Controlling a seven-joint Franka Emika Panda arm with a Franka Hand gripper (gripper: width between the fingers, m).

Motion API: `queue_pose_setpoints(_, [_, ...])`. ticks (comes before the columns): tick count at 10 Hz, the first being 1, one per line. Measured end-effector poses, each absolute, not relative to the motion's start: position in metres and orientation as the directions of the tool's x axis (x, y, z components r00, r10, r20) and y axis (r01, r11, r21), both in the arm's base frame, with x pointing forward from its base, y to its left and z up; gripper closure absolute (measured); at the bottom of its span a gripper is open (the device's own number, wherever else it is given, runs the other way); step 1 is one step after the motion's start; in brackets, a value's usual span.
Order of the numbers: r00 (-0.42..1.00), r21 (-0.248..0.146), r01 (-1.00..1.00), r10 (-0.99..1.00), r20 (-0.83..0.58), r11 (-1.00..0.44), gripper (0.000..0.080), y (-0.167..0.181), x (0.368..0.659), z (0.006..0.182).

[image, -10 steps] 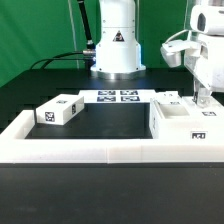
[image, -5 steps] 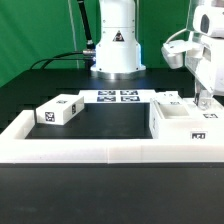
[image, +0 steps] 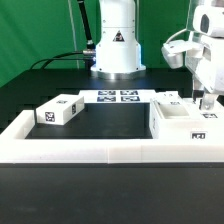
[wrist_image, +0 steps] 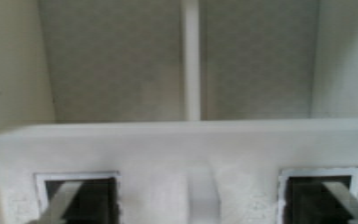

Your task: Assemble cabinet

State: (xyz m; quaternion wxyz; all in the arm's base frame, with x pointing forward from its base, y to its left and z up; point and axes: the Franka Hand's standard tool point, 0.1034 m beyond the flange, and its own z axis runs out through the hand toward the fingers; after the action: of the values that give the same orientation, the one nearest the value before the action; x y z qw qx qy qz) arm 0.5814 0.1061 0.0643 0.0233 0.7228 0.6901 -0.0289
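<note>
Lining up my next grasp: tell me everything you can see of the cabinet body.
The cabinet body is a matte white, open-topped box of flat panels, hollow inside. Small black-and-white tags show on its front face and back top edge. It stands upright on the black table at the exterior view's right, against the low white rim. The pincer hangs open over its right wall; contact cannot be told.

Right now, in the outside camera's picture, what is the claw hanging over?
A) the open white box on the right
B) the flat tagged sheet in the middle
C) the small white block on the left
A: the claw sits just above the right part of the cabinet, at the exterior view's right, well away from the other two.
</note>
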Motion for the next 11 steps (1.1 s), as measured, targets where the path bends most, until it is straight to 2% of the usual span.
queue_pose_setpoints(1, [0.048,0.000,0.999,0.996,-0.076,-0.049,0.0090,0.105,0.579,0.071])
queue_pose_setpoints(2, [0.049,0.007,0.999,0.996,-0.079,-0.048,0.0090,0.103,0.577,0.079])
queue_pose_setpoints(3, [0.047,0.011,0.999,0.995,-0.083,-0.046,0.0014,0.102,0.572,0.087])
queue_pose_setpoints(4, [0.068,0.016,0.998,0.994,-0.087,-0.067,0.0014,0.101,0.563,0.094])
queue_pose_setpoints(6, [0.099,0.006,0.995,0.990,-0.102,-0.099,0.0001,0.103,0.526,0.104])
queue_pose_setpoints(9, [0.085,0.000,0.996,0.992,-0.097,-0.085,0.0002,0.100,0.471,0.096])
queue_pose_setpoints(11, [0.092,-0.006,0.996,0.991,-0.101,-0.093,0.0002,0.101,0.465,0.097])
